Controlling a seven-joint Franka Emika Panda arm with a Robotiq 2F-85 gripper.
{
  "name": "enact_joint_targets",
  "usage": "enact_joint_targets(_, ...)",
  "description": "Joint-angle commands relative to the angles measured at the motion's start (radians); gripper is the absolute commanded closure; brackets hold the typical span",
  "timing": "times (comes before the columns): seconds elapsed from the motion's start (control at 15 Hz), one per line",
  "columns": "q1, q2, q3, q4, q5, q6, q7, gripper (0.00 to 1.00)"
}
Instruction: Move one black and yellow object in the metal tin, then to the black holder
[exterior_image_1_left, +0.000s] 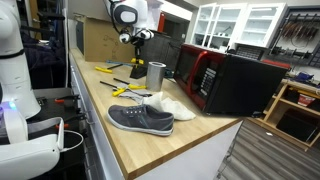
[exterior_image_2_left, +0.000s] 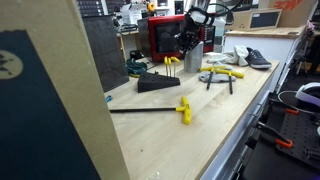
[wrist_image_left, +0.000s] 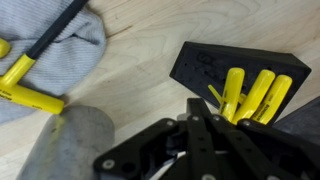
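Note:
The black holder (wrist_image_left: 235, 62) is a wedge block with several yellow-handled tools (wrist_image_left: 252, 95) standing in it. It also shows in an exterior view (exterior_image_2_left: 155, 84). My gripper (wrist_image_left: 200, 105) hovers just above and beside those handles, with its fingers together and nothing visible between them. In both exterior views the gripper (exterior_image_1_left: 137, 40) (exterior_image_2_left: 189, 42) hangs near the holder. The metal tin (exterior_image_1_left: 155, 75) stands upright beside the holder. Another black and yellow tool (wrist_image_left: 30, 68) lies on a grey cloth (wrist_image_left: 65, 40).
A grey shoe (exterior_image_1_left: 140, 119) and a white cloth (exterior_image_1_left: 172, 106) lie near the counter's front. Yellow T-handle tools lie on the wood. A red and black appliance (exterior_image_1_left: 225, 80) stands at the back. A cardboard box (exterior_image_1_left: 100, 40) stands behind the arm.

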Motion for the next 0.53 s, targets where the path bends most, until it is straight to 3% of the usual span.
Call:
enact_joint_targets(0.0, 0.003, 0.021, 0.009, 0.031, 0.061, -0.021, -0.052, 1.00)
enact_joint_targets(0.47, 0.011, 0.048, 0.025, 0.048, 0.141, -0.035, -0.108, 1.00)
